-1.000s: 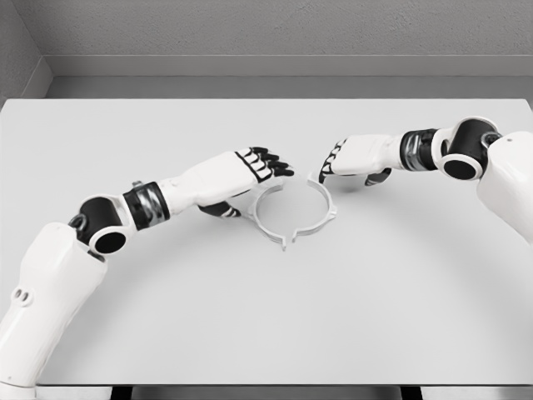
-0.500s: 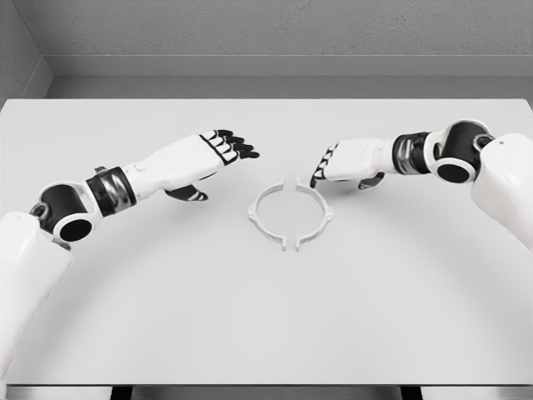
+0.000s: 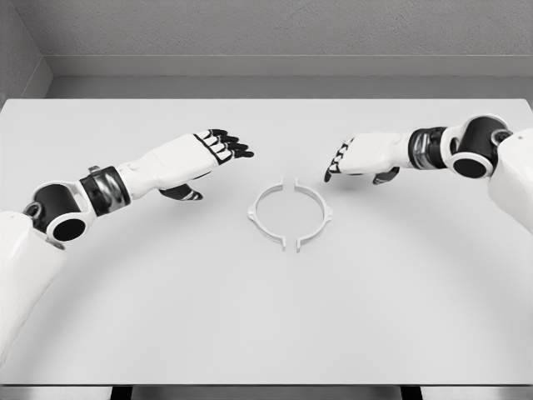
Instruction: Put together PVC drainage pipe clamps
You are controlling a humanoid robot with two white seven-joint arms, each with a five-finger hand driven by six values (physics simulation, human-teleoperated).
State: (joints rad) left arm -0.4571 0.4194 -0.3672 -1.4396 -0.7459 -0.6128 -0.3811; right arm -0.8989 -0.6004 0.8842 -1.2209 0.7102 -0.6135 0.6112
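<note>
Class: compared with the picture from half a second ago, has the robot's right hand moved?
Yes. The right hand has pulled back to the picture's right and slightly up, away from the clamp ring, which lies unmoved on the table.

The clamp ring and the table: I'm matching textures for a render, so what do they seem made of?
The clamp ring: likely moulded plastic, going by its plain white matte surface and thin walls with small tabs. The table: a smooth, pale grey matte top with no grain or gloss; laminate or painted board, but the render leaves it open.
</note>
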